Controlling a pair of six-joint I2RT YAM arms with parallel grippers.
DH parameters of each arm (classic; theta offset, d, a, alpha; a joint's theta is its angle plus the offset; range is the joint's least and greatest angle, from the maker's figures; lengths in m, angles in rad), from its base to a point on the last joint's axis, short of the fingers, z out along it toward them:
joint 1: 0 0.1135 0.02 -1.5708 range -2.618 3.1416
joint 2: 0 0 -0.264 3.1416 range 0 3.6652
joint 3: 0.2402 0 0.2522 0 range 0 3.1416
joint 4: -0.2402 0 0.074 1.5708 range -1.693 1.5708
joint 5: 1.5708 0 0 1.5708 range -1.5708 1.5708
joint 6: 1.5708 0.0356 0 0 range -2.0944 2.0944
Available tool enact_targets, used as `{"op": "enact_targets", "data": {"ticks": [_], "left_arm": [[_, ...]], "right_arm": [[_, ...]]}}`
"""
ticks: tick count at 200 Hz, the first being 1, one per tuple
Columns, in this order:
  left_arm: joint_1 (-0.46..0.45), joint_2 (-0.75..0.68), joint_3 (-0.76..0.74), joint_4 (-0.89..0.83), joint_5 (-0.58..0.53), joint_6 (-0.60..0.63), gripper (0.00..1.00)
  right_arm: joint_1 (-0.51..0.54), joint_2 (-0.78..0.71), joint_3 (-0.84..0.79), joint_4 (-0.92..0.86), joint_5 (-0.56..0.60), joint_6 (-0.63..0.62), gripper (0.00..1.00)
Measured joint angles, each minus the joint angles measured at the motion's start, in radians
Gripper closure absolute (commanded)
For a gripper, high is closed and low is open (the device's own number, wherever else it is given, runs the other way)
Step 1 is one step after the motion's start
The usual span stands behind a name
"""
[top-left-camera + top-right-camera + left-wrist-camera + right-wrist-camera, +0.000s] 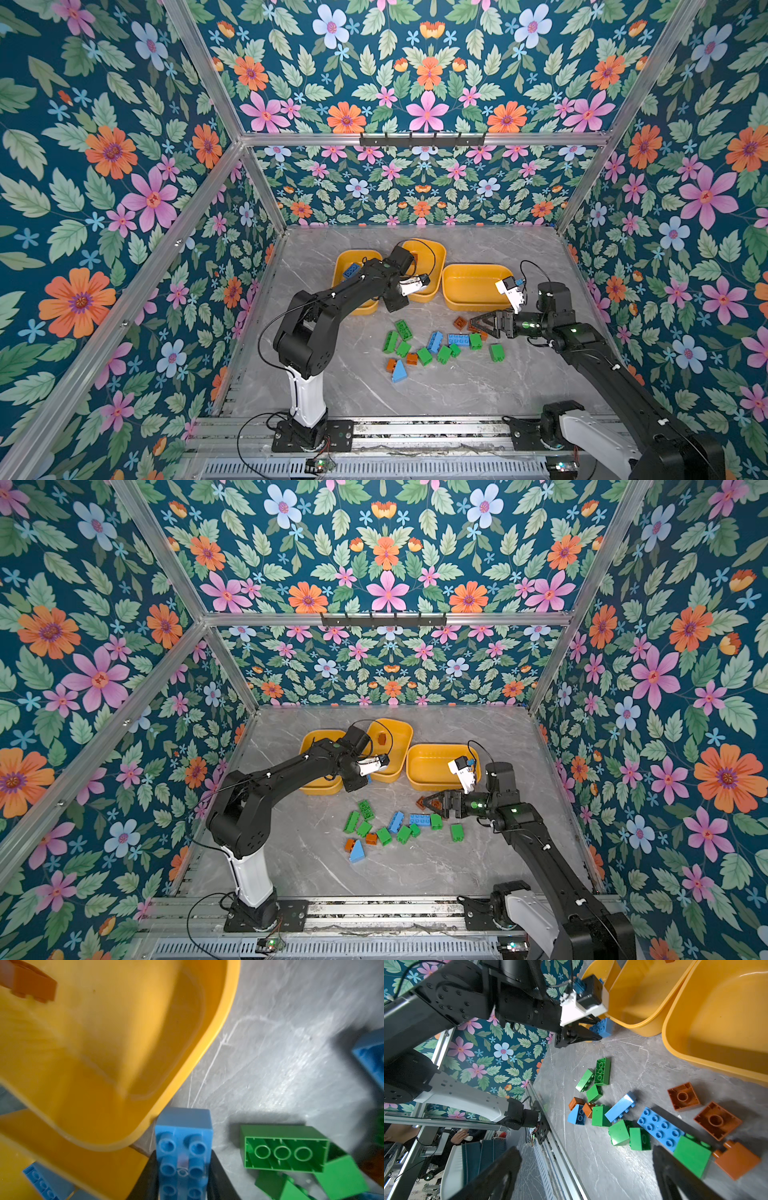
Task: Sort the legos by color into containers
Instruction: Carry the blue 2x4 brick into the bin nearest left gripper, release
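The left gripper (184,1157) clasped a blue brick (184,1126) lengthwise, with the blue-filled tub (99,1169) apparently just beside it, at the frame's lower left.

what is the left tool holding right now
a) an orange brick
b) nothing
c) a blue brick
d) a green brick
c: the left wrist view shows the left tool gripping a blue brick, with its jaws pressed against both sides of the brick.

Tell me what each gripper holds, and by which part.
Left gripper: blue brick, clamped across its two long sides, studs facing the wrist camera. Right gripper: open, holding nothing.
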Motion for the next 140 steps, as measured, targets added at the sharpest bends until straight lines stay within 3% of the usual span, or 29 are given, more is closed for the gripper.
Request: {"op": "enact_targets", "data": {"ticks": [25,73,110,140], "left_arm": [[0.016,-0.051,0.057,-0.021,0.023,-0.111,0.81],[0.131,-0.101,0.091,-0.002,-0.027,-0.318,0.82],[0.23,-0.042,0.094,0.04,-0.105,-0.48,0.81],[0.253,0.027,0.094,0.091,-0.15,-0.61,0.81]], "right_arm": [[0.0,0.013,0.016,0.007,-0.009,0.0,0.01],[0.0,0.03,0.023,0.025,-0.026,0.004,0.01],[0.0,0.03,0.024,0.026,-0.026,0.004,0.01],[0.0,0.03,0.024,0.026,-0.025,0.004,0.01]]}}
